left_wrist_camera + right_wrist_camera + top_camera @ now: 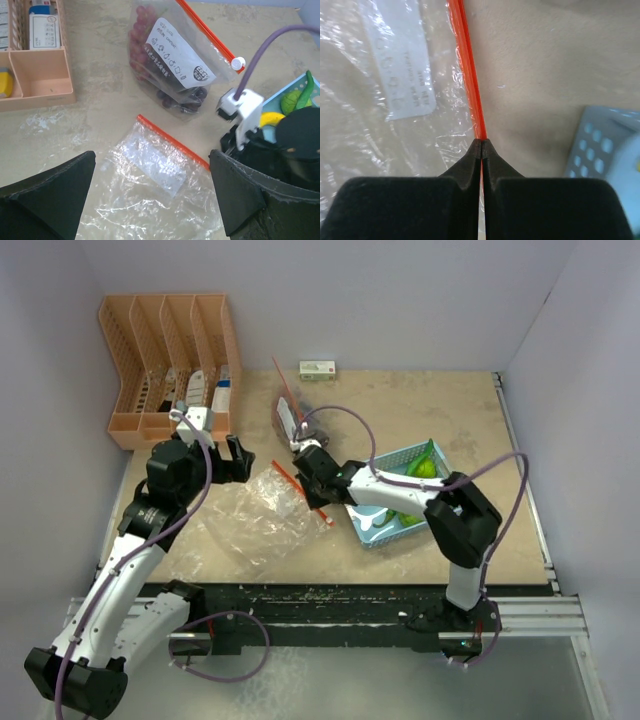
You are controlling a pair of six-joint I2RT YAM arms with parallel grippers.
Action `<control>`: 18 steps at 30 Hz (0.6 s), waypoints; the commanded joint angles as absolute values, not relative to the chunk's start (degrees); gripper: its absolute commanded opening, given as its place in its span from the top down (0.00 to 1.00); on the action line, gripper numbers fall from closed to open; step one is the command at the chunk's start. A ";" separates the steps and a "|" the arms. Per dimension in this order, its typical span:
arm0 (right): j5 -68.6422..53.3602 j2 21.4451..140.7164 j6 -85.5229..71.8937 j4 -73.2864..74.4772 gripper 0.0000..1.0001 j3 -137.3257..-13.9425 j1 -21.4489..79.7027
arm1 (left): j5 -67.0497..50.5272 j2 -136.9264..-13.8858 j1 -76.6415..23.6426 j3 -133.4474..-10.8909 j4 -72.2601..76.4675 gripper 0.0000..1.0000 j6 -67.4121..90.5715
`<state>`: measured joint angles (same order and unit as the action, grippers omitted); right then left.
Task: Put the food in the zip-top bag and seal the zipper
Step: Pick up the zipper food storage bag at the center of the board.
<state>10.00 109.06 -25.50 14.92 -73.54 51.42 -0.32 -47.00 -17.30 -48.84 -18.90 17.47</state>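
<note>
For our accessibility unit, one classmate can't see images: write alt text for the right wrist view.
The right gripper is pinched shut on the orange-red zipper of a clear zip-top bag lying on a tan table; the corner of a light-blue basket shows at right.

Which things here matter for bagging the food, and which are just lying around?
Job: clear crinkly zip-top bag, its orange-red zipper strip, green and yellow toy food in light-blue basket.
Lying about: peach slotted plastic organiser, small white box.

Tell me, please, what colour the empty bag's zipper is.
Orange-red zipper, clearest in the right wrist view.
</note>
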 commanded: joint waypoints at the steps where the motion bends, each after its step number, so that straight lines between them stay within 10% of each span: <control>1: 14.95 98.90 -24.01 15.86 1.00 -77.60 51.33 | -3.49 -46.55 -17.10 -49.52 -16.94 0.01 20.01; 18: 10.06 85.14 -17.91 2.06 1.00 -68.92 51.33 | -31.28 -65.01 -17.05 -46.60 5.39 0.04 55.82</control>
<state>11.90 88.73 -20.62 7.51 -69.89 51.37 -23.18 -64.53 -17.30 -47.37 -7.60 44.16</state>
